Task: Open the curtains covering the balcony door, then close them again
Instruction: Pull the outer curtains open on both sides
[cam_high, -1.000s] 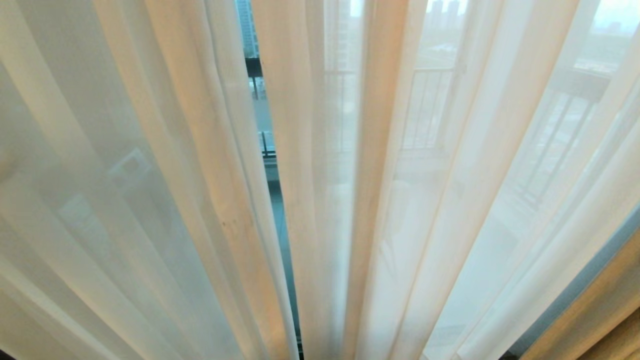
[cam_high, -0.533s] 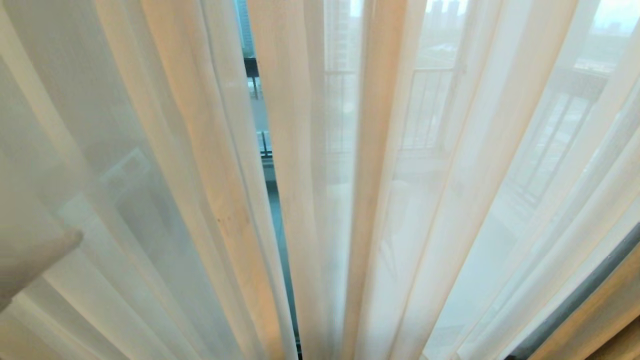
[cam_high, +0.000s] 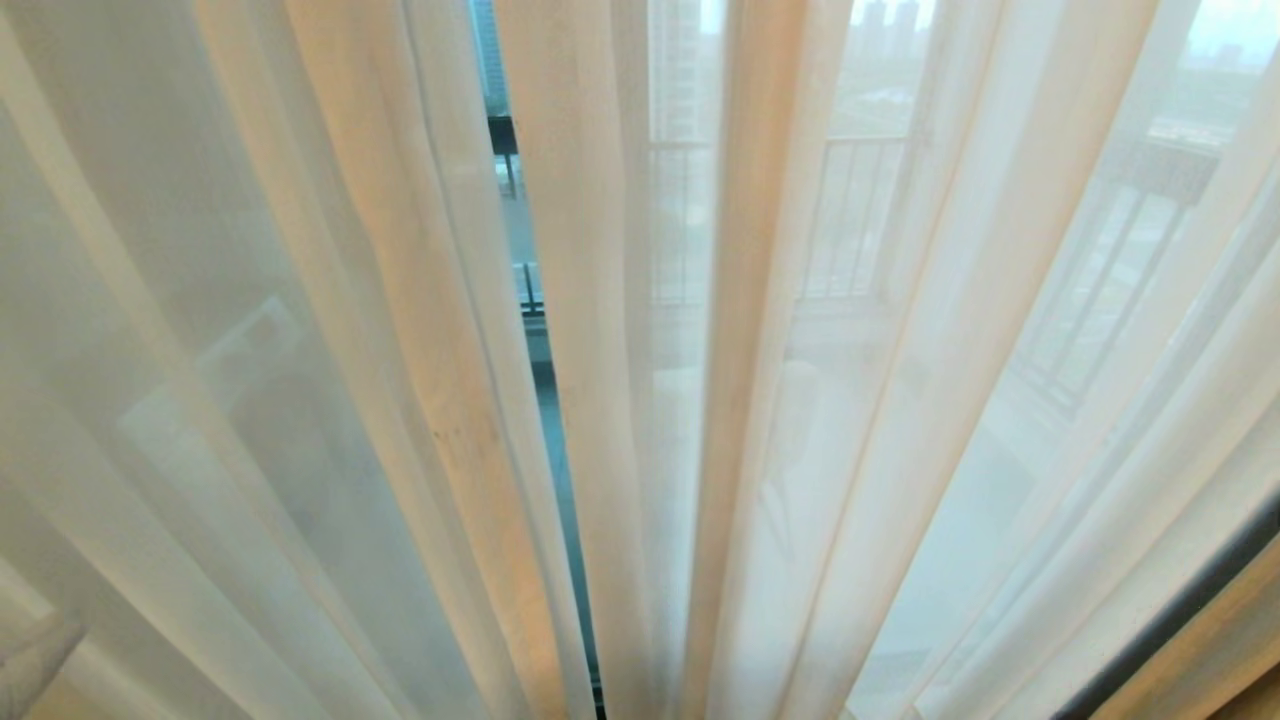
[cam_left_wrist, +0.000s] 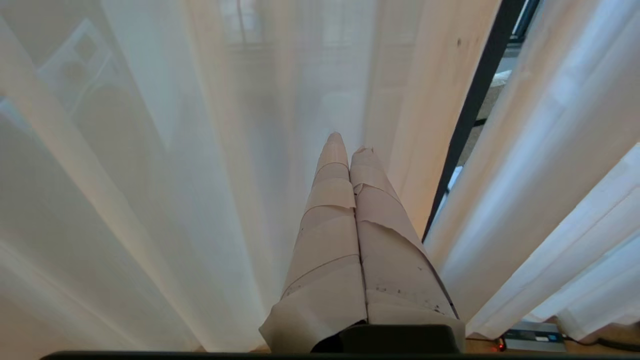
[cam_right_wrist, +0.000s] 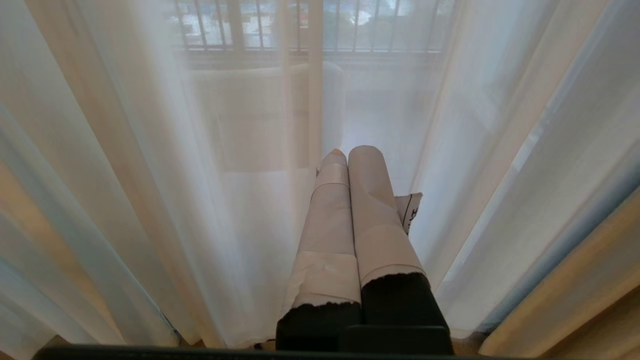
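Note:
Thin white sheer curtains (cam_high: 800, 420) hang across the whole head view, with a narrow slit (cam_high: 525, 260) between two panels. Through that slit in the left wrist view shows a dark upright frame of the balcony door (cam_left_wrist: 472, 130). My left gripper (cam_left_wrist: 347, 142) is shut, its paper-taped fingers pressed together and empty, tips close to the sheer just left of the slit. In the head view only a faint pale shape of the left gripper (cam_high: 30, 650) shows, low at the left corner. My right gripper (cam_right_wrist: 350, 152) is shut too, holds nothing and points at the sheer (cam_right_wrist: 200, 175).
A thick beige drape (cam_high: 1240, 650) edges the lower right, also seen beside the right gripper as the thick drape (cam_right_wrist: 575, 310). Barred railing (cam_right_wrist: 310, 25) shows through the fabric. A power strip with a red light (cam_left_wrist: 530, 340) lies on the floor.
My left gripper came down and in from the head view's left edge half a second ago, then dropped to the bottom left corner. The left sheer folds shifted slightly; the slit stays narrow.

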